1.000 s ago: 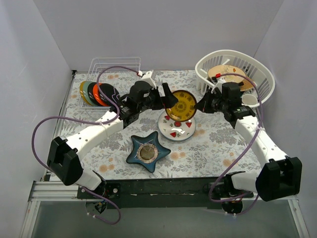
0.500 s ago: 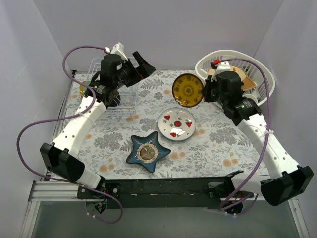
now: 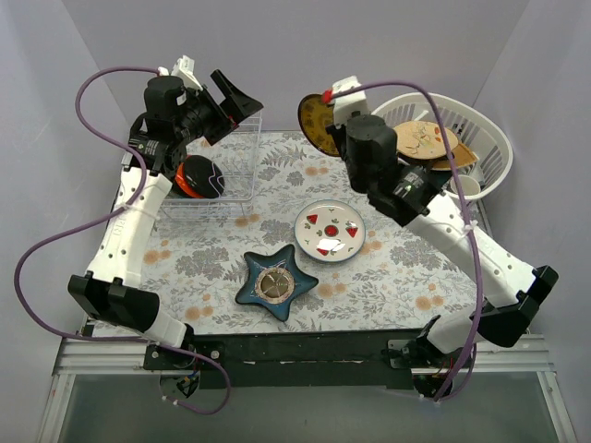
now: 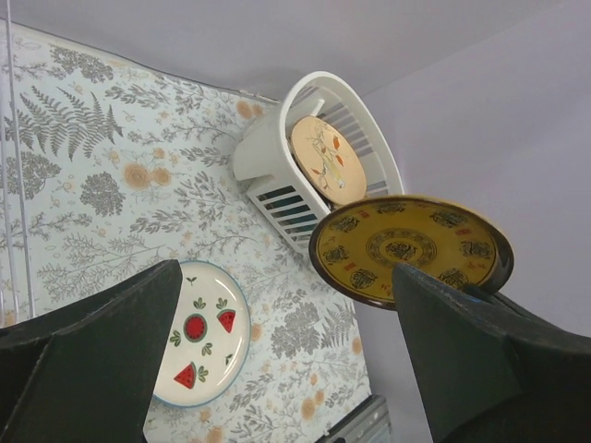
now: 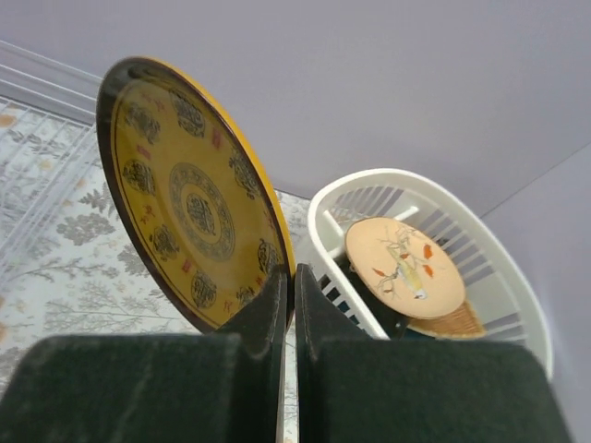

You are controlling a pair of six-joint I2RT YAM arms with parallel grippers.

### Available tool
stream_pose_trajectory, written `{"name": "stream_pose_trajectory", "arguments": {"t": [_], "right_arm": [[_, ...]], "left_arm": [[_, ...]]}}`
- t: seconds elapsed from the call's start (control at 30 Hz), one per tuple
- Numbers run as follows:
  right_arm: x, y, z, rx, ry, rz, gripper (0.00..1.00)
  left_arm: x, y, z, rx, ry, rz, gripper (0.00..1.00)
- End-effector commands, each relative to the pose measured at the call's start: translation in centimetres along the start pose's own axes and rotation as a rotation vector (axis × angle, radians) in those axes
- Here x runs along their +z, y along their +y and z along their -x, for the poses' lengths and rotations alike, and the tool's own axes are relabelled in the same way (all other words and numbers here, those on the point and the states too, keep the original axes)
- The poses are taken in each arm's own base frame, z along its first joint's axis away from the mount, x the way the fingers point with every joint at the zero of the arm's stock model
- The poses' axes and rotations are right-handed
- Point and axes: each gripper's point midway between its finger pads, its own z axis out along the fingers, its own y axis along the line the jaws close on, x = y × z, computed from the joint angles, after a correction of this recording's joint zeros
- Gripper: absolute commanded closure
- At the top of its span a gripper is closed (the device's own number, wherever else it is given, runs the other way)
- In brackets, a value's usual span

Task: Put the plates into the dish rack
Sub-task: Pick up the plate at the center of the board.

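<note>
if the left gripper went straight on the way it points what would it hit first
Probably the yellow plate held up in the right gripper: it lies almost dead ahead of the open left gripper. Depth is unclear, so it could miss.

Your way to the rack (image 3: 231, 171) in the far-left corner runs along the far edge, over bare cloth between it and the basket (image 3: 483, 138) in the far-right corner. But the left gripper (image 3: 242, 100) hangs above the rack's far right part, jaws spread wide, between it and the yellow plate (image 3: 314, 125). Inside the rack, plates (image 3: 196, 175) on edge fill the left end under the left arm (image 3: 129, 221), so only the right-hand slots stand free. The white plate (image 3: 330, 229) mid-table and the star dish (image 3: 275, 282) toward the near edge block the low route.
</note>
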Motion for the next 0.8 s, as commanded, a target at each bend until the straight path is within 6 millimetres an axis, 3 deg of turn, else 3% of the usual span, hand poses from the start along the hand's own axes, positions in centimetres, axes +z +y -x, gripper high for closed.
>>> {"name": "stream_pose_trajectory", "arguments": {"t": [0.0, 0.03, 0.07, 0.1, 0.17, 0.23, 0.27, 0.3, 0.33, 0.4, 0.5, 0.63, 0.77], "right_arm": [[-2.5, -0.6, 2.4, -0.116, -0.126, -0.220, 0.99], [-3.4, -0.8, 2.3, -0.216, -0.138, -0.246, 0.99], [-4.3, -1.6, 3.4, -0.119, -0.200, -0.315, 0.99], [-4.7, -0.2, 1.7, -0.182, -0.195, -0.313, 0.99], [-6.3, -1.5, 2.3, -0.158, -0.249, -0.392, 0.99], [-6.8, -0.7, 0.7, -0.185, -0.266, -0.417, 0.99], [-7.3, -1.1, 0.5, -0.288, -0.259, -0.451, 0.99], [-8.5, -2.2, 0.7, -0.165, -0.318, -0.504, 0.99], [-8.4, -1.6, -0.2, -0.224, -0.317, -0.533, 0.99], [-9.6, -2.1, -0.3, -0.270, -0.341, -0.615, 0.99], [-9.6, -0.2, -0.2, -0.261, -0.389, -0.574, 0.99], [-9.8, 0.5, 0.0, -0.243, -0.407, -0.554, 0.99], [-10.1, 1.5, -0.1, -0.253, -0.421, -0.527, 0.99]], "left_arm": [[-1.4, -1.1, 0.5, -0.057, 0.056, -0.074, 0.02], [-1.5, -1.3, 0.9, -0.067, 0.051, -0.090, 0.02], [-1.4, -1.0, 0.9, -0.100, 0.056, -0.095, 0.02], [-1.7, -1.5, 0.6, -0.118, 0.080, -0.129, 0.02], [-1.5, -1.5, 0.0, -0.147, 0.106, -0.168, 0.02], [-1.9, -2.2, -0.9, -0.182, 0.150, -0.215, 0.02], [-1.6, -2.0, -1.2, -0.189, 0.158, -0.226, 0.03], [-1.9, -2.2, -1.4, -0.187, 0.167, -0.237, 0.03], [-2.2, -2.4, -1.6, -0.185, 0.171, -0.246, 0.04], [-2.6, -2.2, -2.1, -0.182, 0.182, -0.247, 0.03], [-3.4, -2.0, -3.4, -0.183, 0.210, -0.252, 0.04], [-4.0, -1.5, -5.4, -0.186, 0.245, -0.249, 0.04], [-4.1, -2.5, -7.8, -0.181, 0.295, -0.271, 0.04]]}}
